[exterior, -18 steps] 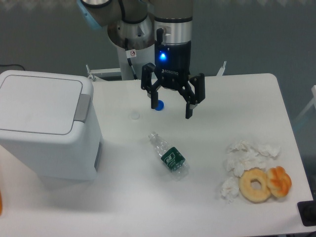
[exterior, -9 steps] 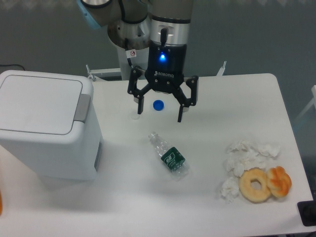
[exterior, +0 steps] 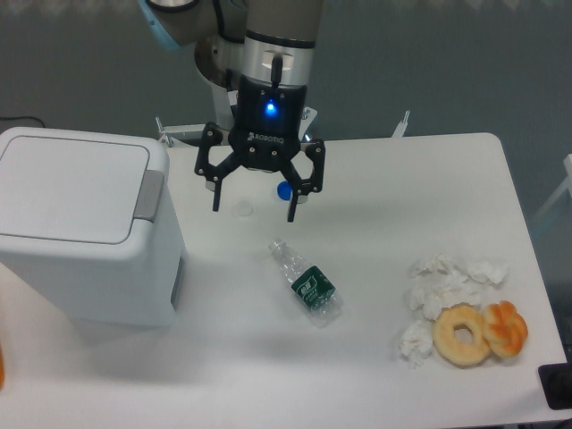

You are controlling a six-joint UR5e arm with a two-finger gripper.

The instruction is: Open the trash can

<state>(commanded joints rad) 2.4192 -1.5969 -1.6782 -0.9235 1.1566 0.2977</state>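
The trash can [exterior: 82, 232] sits at the table's [exterior: 375, 357] left side, lid flat and closed. Its long axis seems to run left to right, though its left end is cut off by the frame; the grey strip [exterior: 149, 194] faces right, toward the arm. Farther back, the gripper [exterior: 252, 197] has moved steadily left over the last second, not yet past the blue cap [exterior: 283, 189], and now hangs to the right of the can, fingers spread wide, holding nothing. I judge it is approaching to lift the lid.
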